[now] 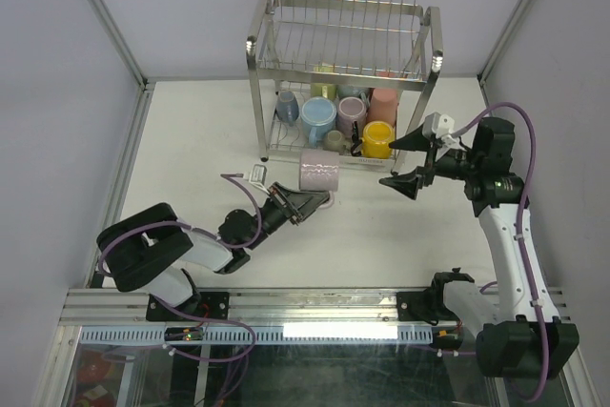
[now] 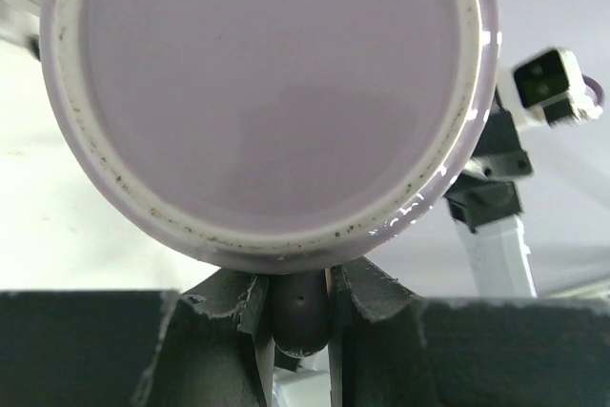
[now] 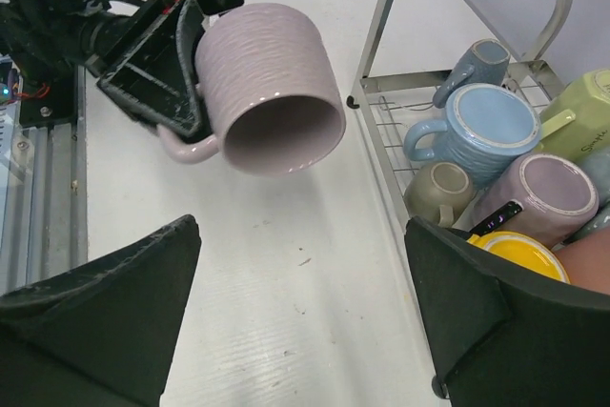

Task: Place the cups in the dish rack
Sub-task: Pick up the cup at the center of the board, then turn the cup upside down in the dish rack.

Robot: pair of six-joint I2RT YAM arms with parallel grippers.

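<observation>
A white table [image 1: 191,159] sits between plain grey walls [image 1: 57,64]. One shiny dish rack [image 1: 255,64] stands at the top middle of the top view. At least seven cups [image 1: 317,119] are packed on its low shelf. One mauve cup [image 1: 319,172] lies sideways just below the rack, mid-frame. There are two arms. The left gripper [image 1: 307,202] pinches its handle [image 2: 300,316]. The right gripper [image 1: 388,163], right of the cup, is spread wide and holds nothing.

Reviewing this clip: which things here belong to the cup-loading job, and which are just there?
Job: mauve mug, handle clamped in the left pincer; dish rack; light blue mug and yellow mug already in its lower tier; open right pincer.
Just there: table; metal rail at the near edge; enclosure wall.
</observation>
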